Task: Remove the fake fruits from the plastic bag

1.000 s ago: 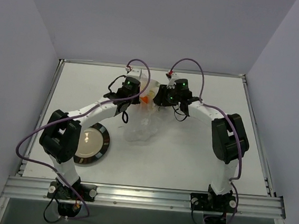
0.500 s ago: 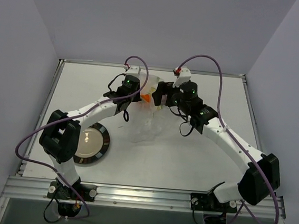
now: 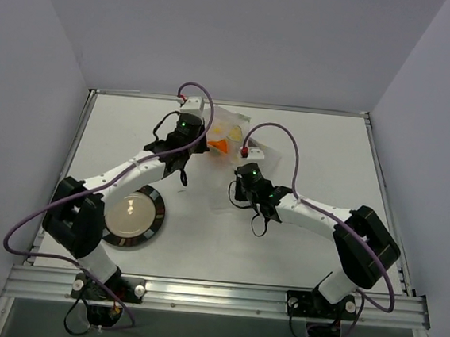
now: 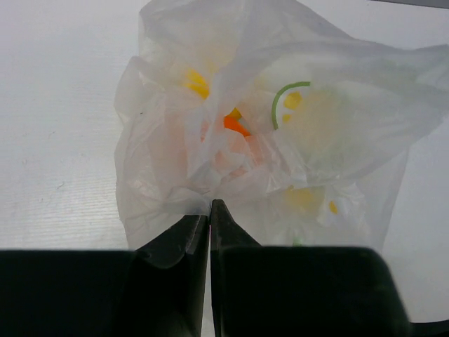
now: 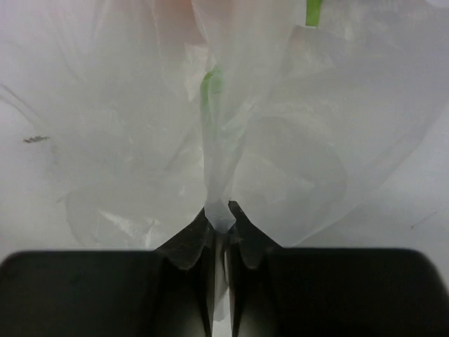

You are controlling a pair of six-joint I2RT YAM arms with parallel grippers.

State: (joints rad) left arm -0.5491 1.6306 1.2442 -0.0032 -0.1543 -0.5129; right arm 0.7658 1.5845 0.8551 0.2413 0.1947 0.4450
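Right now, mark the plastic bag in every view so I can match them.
Top external: plastic bag sits in the upper middle of the picture.
Left wrist: it fills the middle, pinched by the left fingers.
Right wrist: it fills the upper frame, a fold clamped by the right fingers.
Landmark: orange fruit inside, seen from top and left wrist; unclear from right wrist.

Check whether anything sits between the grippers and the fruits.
Yes: the film of the bag. The left gripper and right gripper both pinch its folds, and the fruits lie wrapped inside.
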